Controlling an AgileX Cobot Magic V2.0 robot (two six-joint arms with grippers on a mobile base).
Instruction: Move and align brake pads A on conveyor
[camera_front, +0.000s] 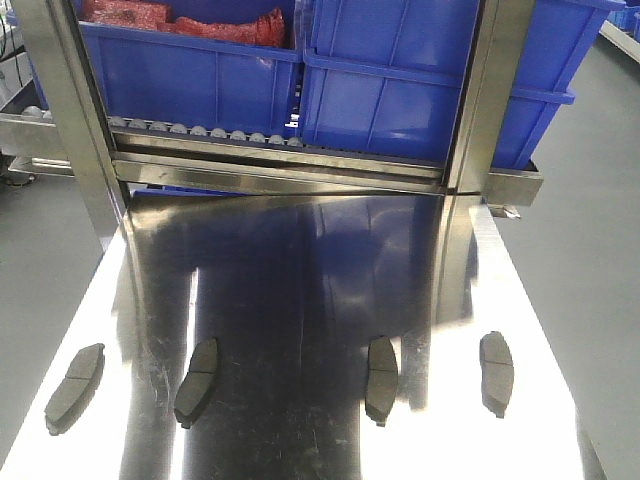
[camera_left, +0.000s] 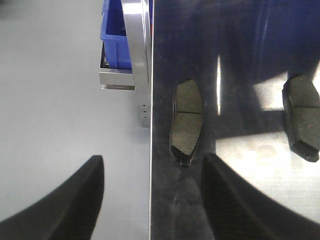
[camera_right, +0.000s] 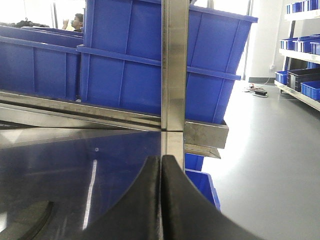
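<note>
Several dark grey brake pads lie in a row on the shiny steel table (camera_front: 320, 280), near its front: one at the far left (camera_front: 76, 385), then (camera_front: 198, 380), (camera_front: 381, 378) and the far right one (camera_front: 496, 370). The conveyor is behind the table. My left gripper (camera_left: 152, 165) is open and empty, hovering over the table's left edge just short of the leftmost pad (camera_left: 186, 120); a second pad (camera_left: 302, 117) lies to its right. My right gripper (camera_right: 161, 159) is shut with nothing in it, over the table's right side and facing a steel post (camera_right: 174, 75).
Blue bins (camera_front: 400, 90) stand on a roller rack (camera_front: 200, 132) behind the table, one holding red bags (camera_front: 190, 20). Steel posts (camera_front: 485, 100) frame the rack. Grey floor (camera_left: 60, 100) lies off both table sides, with another blue bin (camera_right: 202, 182) low at the right.
</note>
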